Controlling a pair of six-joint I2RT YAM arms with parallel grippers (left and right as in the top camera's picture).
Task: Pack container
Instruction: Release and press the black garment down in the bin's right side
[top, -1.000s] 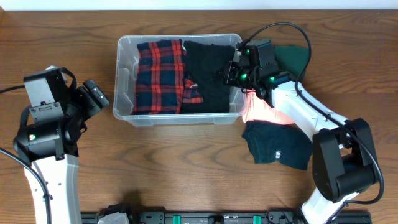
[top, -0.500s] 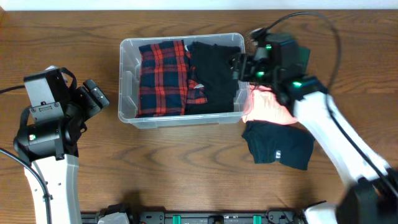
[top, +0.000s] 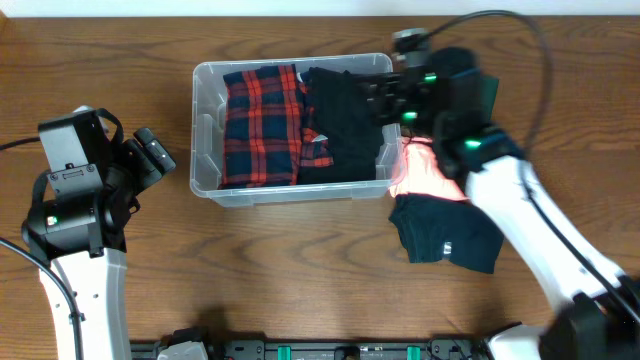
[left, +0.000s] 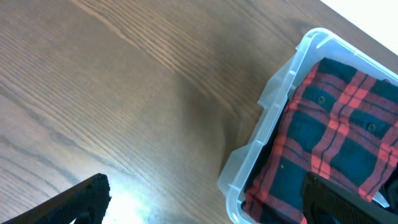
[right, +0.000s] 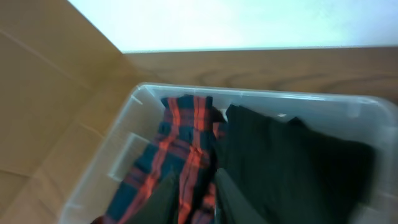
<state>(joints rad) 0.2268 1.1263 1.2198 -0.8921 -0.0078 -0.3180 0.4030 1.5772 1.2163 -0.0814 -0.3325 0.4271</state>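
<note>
The right gripper (top: 378, 100) has risen above the right end of the large clear plastic rectangular bin (top: 205, 150), centre back, part-filled with folded clothes (top: 258, 125); its finger gap is narrow. The left gripper (top: 152, 157) gapes wide, empty. Bin likely stiff, light, slick: take the thick rim; bare tabletop (top: 300, 260) lies left and front

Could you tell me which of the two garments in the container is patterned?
The red-and-navy plaid shirt in the container; the black garment beside it is plain.
</note>
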